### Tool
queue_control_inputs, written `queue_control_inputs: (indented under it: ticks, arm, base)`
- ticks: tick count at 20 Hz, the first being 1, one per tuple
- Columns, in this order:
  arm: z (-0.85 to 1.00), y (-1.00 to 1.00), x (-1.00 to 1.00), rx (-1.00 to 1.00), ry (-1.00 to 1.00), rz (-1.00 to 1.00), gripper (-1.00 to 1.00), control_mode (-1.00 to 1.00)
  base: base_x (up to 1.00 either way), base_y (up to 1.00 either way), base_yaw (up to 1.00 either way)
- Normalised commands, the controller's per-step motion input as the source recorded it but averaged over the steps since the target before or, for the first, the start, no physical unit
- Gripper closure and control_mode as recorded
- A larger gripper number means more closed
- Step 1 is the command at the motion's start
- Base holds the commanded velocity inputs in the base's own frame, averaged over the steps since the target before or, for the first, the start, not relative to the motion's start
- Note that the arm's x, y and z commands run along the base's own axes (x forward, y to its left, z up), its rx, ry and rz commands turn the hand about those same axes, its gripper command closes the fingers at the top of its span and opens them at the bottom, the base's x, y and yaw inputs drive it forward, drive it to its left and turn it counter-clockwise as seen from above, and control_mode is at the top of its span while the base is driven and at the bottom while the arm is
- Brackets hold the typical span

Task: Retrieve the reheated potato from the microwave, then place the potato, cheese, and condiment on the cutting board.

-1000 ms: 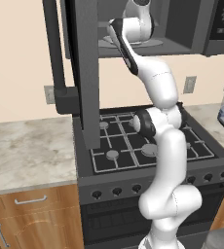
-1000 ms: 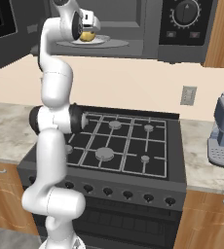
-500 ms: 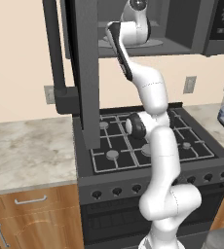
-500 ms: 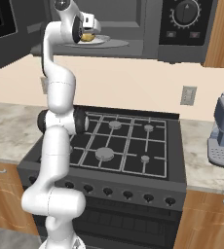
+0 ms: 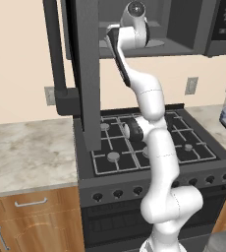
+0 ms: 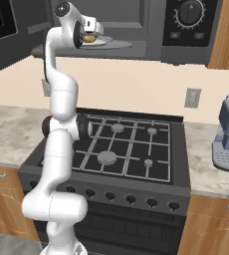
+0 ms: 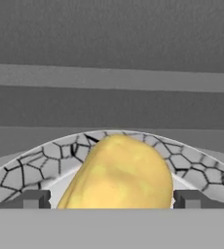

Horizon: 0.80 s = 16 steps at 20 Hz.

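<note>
Arm: the white Franka arm with dark joints reaches up from the base, its hand inside the open cavity of the large black microwave [image 6: 186, 27] mounted above the stove.
Gripper: the two-finger gripper [image 7: 112, 199] stands spread wide, one dark fingertip [image 7: 33, 199] on each side of the potato; nothing is clamped, and contact with the potato's sides is hard to judge from this close.
Potato: the smooth yellowish-tan oval potato [image 7: 118, 175] lies on the plate inside the microwave, between the spread fingers; in the right base view it shows as a small yellow spot [image 6: 90, 38] just beside the hand.
Plate: a round grey plate with a dark cracked-mosaic rim [image 7: 55, 151] sits on the microwave floor under the potato.
Microwave door: the dark door [image 5: 83, 74] hangs swung open to the left of the arm.
Stove: a black gas stove with grey burners [image 6: 121, 149] lies below the microwave.
Counter: a beige marbled counter [image 5: 26, 152] runs left of the stove, and a grey coffee machine [image 6: 228, 134] stands on the right side.
</note>
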Motion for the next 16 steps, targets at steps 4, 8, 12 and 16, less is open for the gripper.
queue_control_inputs:
  ticks: [4,8,12,16]
  arm:
    - [0.14,0.00,0.09,0.00,0.18,-0.02,1.00,-1.00]
    - [0.13,-0.06,-0.02,0.01,0.19,-0.01,1.00,-1.00]
    - [0.12,-0.06,-0.35,0.06,0.03,0.00,1.00,-1.00]
    - [0.15,-0.03,-0.50,0.09,0.00,0.00,1.00,-1.00]
  base:
    - [0.00,0.00,0.00]
    - [0.00,0.00,0.00]
    - [0.00,0.00,0.00]
    - [0.00,0.00,0.00]
